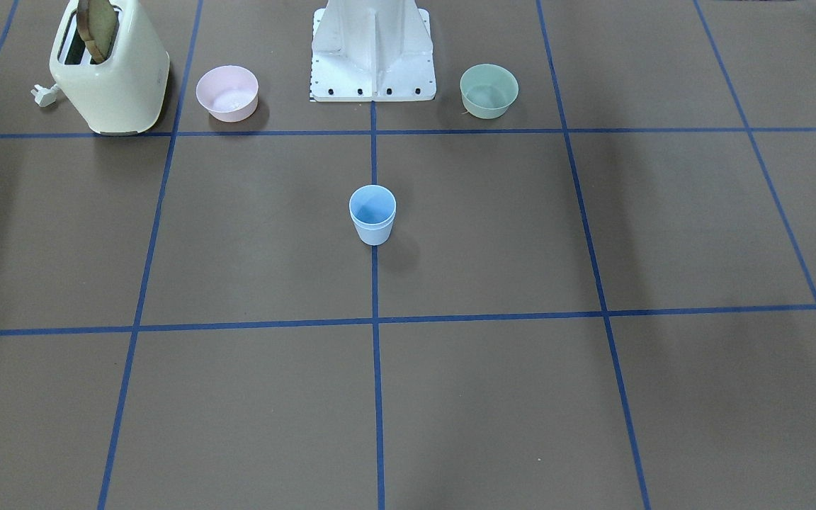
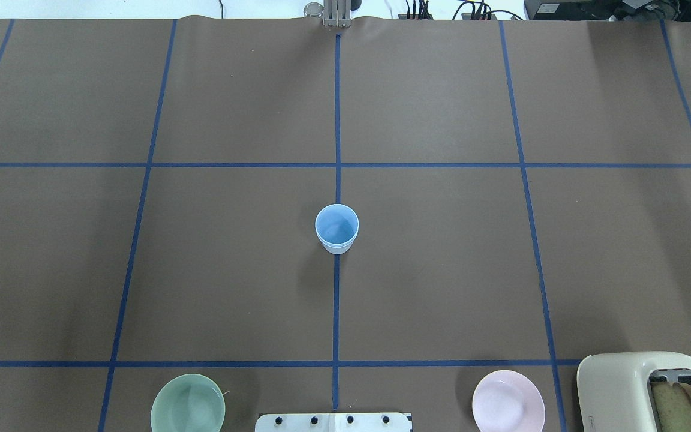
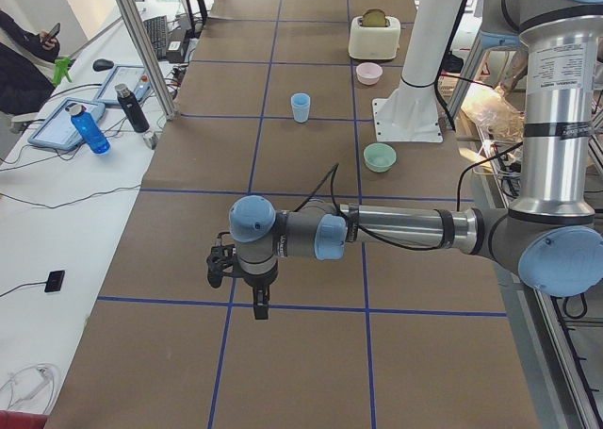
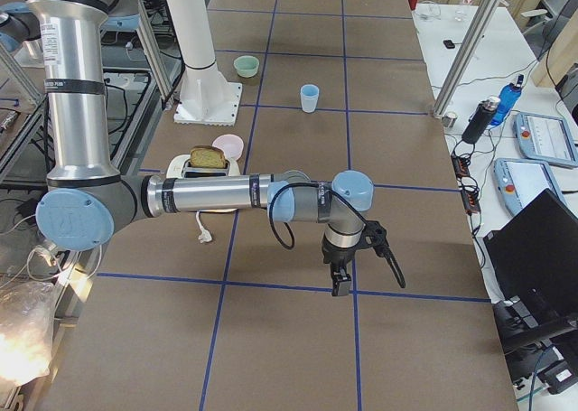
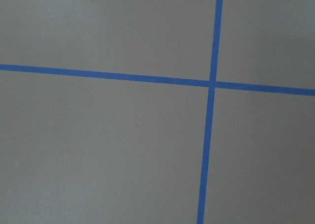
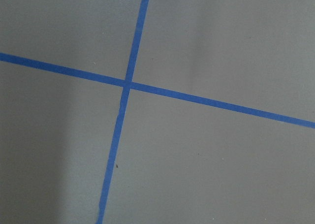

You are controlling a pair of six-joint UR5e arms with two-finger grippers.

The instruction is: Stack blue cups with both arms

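The blue cups (image 1: pixel 372 214) stand upright on the centre tape line, and a second rim just under the top one shows one nested in the other. They also show in the overhead view (image 2: pixel 336 229) and both side views (image 3: pixel 300 107) (image 4: pixel 310 97). My left gripper (image 3: pixel 258 308) hangs over the table far from the cups, at the near end of the left side view. My right gripper (image 4: pixel 342 284) hangs over the near end of the right side view. Both show only in side views, so I cannot tell if they are open or shut. The wrist views show only bare table.
A pale green bowl (image 2: pixel 188 411) and a pink bowl (image 2: pixel 508 401) sit on either side of the white base mount (image 2: pixel 333 422). A cream toaster (image 2: pixel 651 390) with bread in it stands by the pink bowl. Blue tape lines (image 5: pixel 212 83) grid the brown table.
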